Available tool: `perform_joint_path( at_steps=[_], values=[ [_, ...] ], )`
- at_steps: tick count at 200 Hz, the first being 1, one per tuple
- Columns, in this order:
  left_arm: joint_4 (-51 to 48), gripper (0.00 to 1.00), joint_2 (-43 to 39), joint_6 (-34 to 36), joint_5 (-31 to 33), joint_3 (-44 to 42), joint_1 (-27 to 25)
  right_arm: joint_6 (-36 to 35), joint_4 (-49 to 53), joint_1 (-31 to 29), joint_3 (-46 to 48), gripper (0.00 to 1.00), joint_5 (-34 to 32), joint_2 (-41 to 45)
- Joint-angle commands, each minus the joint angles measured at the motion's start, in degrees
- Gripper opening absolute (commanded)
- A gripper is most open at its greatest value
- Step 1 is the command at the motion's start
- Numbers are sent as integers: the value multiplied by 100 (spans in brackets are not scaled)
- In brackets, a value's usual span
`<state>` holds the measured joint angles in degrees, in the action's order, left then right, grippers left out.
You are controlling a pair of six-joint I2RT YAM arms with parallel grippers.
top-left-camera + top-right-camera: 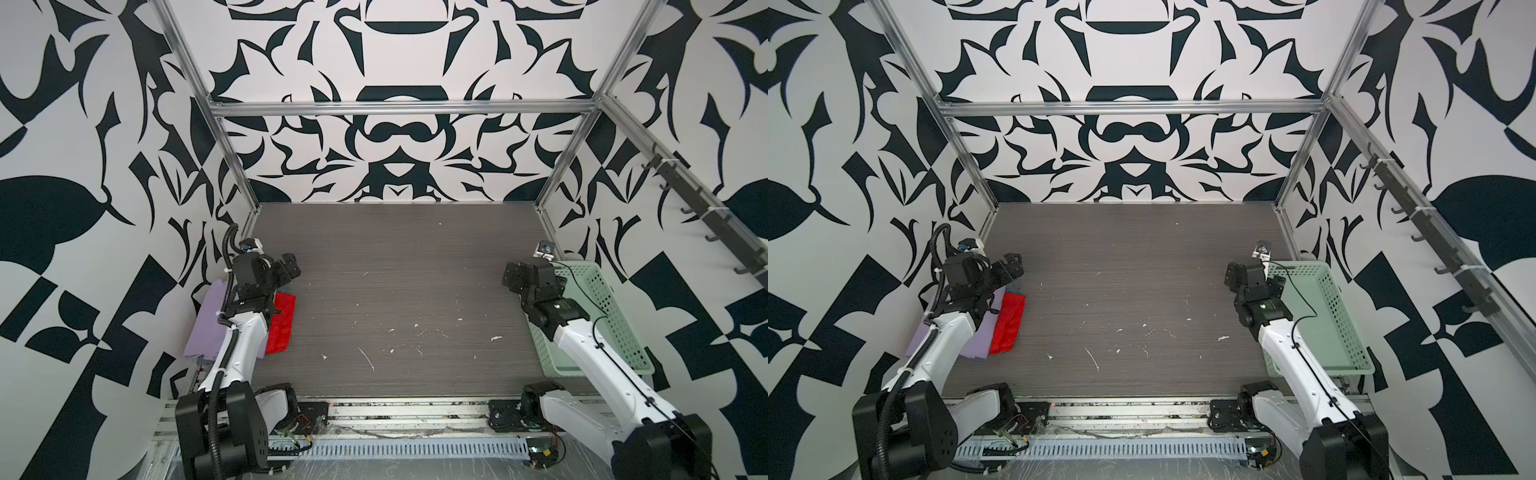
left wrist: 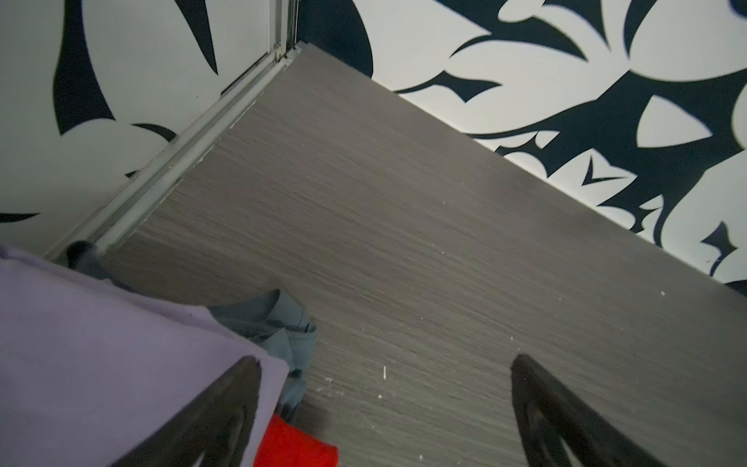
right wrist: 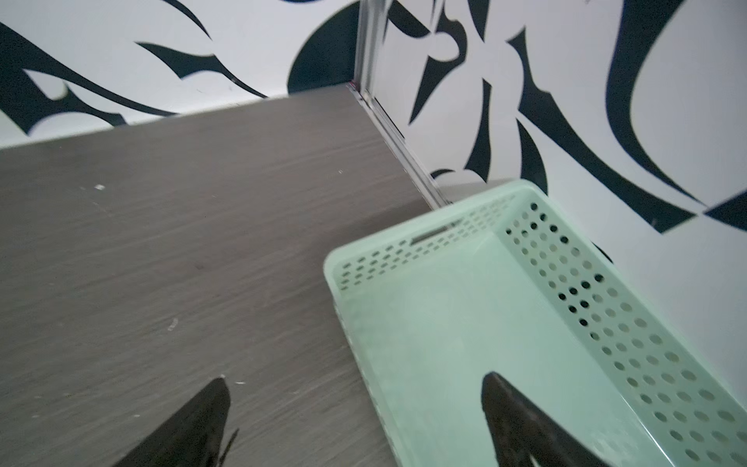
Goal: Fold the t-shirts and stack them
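The t-shirts lie folded in a pile at the table's left edge. The lavender one [image 1: 203,328] [image 1: 978,343] [image 2: 101,343] is on top. A red one [image 1: 283,322] [image 1: 1008,322] [image 2: 295,446] sticks out beside it. A grey-blue one [image 2: 279,323] [image 1: 1016,286] peeks out at the far end. My left gripper [image 1: 291,266] [image 1: 1012,264] [image 2: 384,364] hovers over the pile's far end, open and empty. My right gripper [image 1: 510,274] [image 1: 1232,272] [image 3: 355,380] is open and empty above the basket's inner rim.
A mint-green perforated basket [image 1: 615,316] [image 1: 1343,316] [image 3: 404,258] with nothing in it stands at the right edge. The dark wood-grain table [image 1: 395,270] is bounded by patterned walls and metal frame posts. A coat-hook rail [image 1: 681,195] runs along the right wall.
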<state>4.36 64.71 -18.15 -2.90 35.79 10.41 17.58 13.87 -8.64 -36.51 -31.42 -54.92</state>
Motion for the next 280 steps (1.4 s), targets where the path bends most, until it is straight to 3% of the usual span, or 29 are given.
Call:
perform_joint_path(
  at_steps=[1,35,89,130,153,175,191,208,218,236,248,280],
  values=[
    [1026,99,48,301,220,-257,2,23,-527,110,437,99,-530,205],
    [2267,99,-209,392,493,-1185,0,-239,-1421,121,1126,100,-656,168],
    [2816,99,-64,342,922,-1813,0,-945,-3449,134,1761,100,-322,-548],
    [3376,99,554,231,1164,-1840,0,-1148,-5403,129,2190,99,223,-1414],
    [4485,99,1060,144,1167,-2034,3,-1284,-6195,139,2280,100,346,-1794],
    [4614,99,1328,271,1270,-1952,-9,-1376,-6861,153,2254,99,612,-2387],
    [5362,99,1841,307,1191,-2038,-13,-1479,-7497,158,2260,99,816,-3022],
    [6012,99,2390,616,1253,-2095,-281,-1703,-8246,157,2287,98,1085,-3609],
    [6405,99,2653,833,1399,-2089,-455,-1716,-7813,156,2207,98,1235,-3450],
    [5171,99,2324,858,1478,-1741,-586,-1722,-7282,164,1931,99,1429,-3456],
    [4935,99,2464,942,1507,-1480,-591,-1694,-6616,177,1594,100,1454,-3441],
    [5009,99,2486,965,1562,-1492,-643,-1646,-6699,300,1649,100,1682,-3432]
  ],
)
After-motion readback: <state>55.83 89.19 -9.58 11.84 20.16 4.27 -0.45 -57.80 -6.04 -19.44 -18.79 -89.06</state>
